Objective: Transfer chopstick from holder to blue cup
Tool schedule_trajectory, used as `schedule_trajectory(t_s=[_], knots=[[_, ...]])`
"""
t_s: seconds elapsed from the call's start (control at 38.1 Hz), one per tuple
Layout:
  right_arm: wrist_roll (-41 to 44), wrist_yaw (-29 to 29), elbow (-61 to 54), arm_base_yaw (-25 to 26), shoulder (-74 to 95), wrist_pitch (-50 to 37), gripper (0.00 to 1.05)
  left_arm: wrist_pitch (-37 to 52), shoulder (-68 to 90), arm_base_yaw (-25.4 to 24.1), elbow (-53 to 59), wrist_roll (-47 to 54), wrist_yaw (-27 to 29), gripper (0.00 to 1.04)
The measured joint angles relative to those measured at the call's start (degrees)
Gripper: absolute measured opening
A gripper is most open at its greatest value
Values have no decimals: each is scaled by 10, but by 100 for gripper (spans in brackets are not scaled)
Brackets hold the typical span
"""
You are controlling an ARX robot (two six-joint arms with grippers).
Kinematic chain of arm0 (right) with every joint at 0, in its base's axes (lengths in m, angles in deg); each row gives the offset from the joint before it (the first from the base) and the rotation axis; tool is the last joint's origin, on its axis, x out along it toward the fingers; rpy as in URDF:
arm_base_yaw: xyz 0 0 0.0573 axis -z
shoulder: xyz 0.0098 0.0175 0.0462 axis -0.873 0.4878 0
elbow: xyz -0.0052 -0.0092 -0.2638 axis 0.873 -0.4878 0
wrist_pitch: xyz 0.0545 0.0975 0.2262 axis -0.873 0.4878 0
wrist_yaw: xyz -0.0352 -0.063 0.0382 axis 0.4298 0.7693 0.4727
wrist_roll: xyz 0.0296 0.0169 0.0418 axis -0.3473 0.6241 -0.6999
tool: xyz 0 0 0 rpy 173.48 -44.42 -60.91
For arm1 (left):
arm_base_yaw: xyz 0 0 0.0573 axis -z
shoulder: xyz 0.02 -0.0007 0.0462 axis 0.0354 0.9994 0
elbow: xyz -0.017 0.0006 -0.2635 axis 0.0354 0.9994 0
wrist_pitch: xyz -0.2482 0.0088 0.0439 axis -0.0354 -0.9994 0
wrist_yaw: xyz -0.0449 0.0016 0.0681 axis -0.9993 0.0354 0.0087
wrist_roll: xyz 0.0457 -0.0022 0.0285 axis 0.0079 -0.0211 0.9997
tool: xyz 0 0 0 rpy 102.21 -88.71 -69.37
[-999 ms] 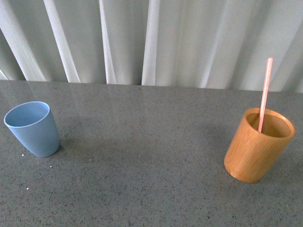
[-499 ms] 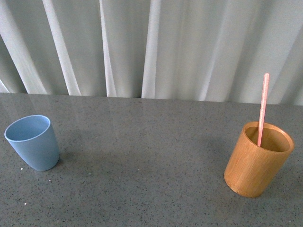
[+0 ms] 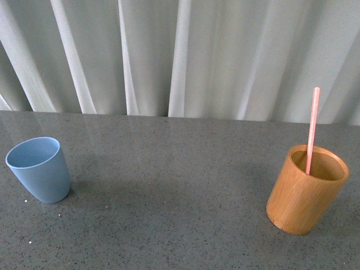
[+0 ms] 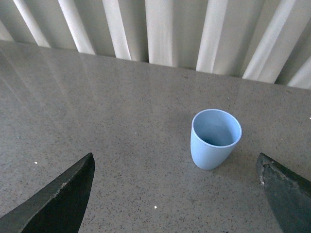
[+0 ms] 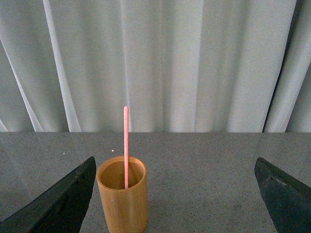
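Right end effector (image 5: 174, 187) spread wide, chopstick (image 5: 126, 145) ahead, upright in holder (image 5: 122, 206)

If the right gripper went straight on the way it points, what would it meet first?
Probably the wooden holder, with the chopstick standing in it; both sit off-centre within the span of the open right gripper, though depth is unclear.

Dark, wedge-shaped tool fingers (image 4: 58, 199)
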Motion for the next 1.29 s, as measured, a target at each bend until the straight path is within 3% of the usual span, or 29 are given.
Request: schedule_trajectory(t_s=[0.13, 0.29, 0.76, 1.29], knots=[[0, 0, 0, 0, 0, 0, 95, -45, 198, -47, -112, 41, -114, 98], [0, 0, 0, 0, 0, 0, 95, -100, 324, -63, -194, 61, -158, 98], [0, 0, 0, 0, 0, 0, 95, -125, 597, -83, -369, 69, -130, 98], [0, 0, 0, 0, 0, 0, 95, -123, 685, -64, -438, 61, -119, 98]])
